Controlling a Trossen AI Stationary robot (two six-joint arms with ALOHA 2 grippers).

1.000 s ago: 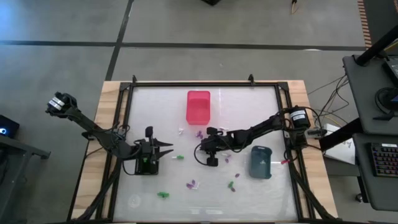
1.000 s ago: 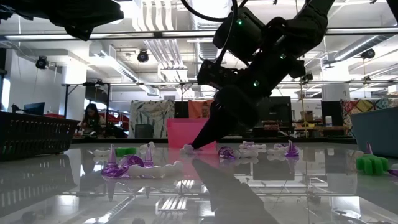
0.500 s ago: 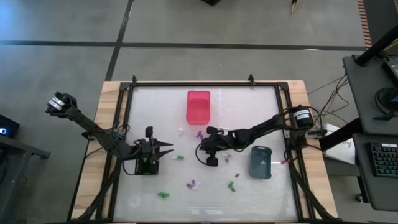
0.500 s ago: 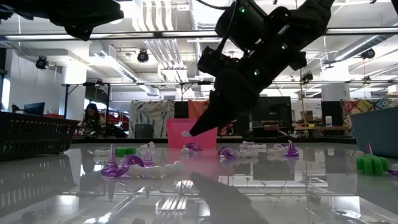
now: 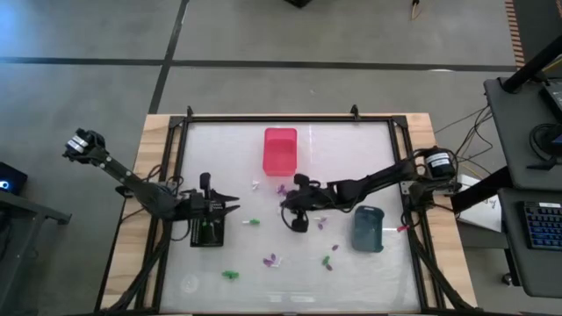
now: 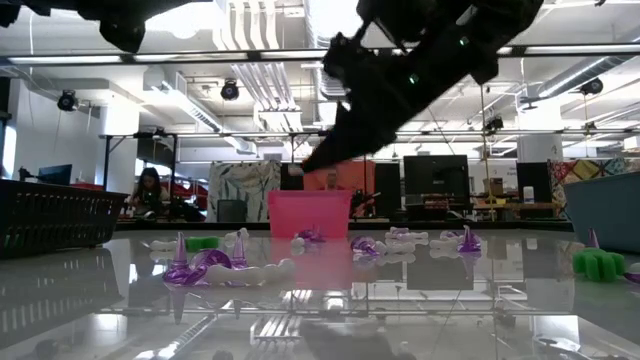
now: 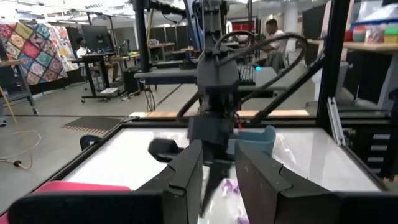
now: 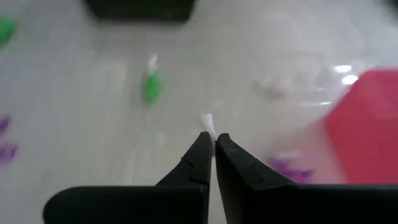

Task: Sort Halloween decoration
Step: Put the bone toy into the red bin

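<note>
Right wrist view shows the right gripper [image 8: 214, 142] pinching a white piece [image 8: 208, 124] by its tip; jolts could drop it.

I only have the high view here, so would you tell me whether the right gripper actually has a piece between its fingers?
Observer: Yes. The right wrist view shows the right gripper shut on a white piece, which sticks out past the fingertips.
Operator: Thank you. Is it off the table?
Observer: The low view shows it raised above the tabletop, well clear of the purple pieces lying there.
Operator: And what lies ahead of it?
Observer: Its wrist view has the pink bin off to one side and a green piece on the table beyond the fingertips.
</note>
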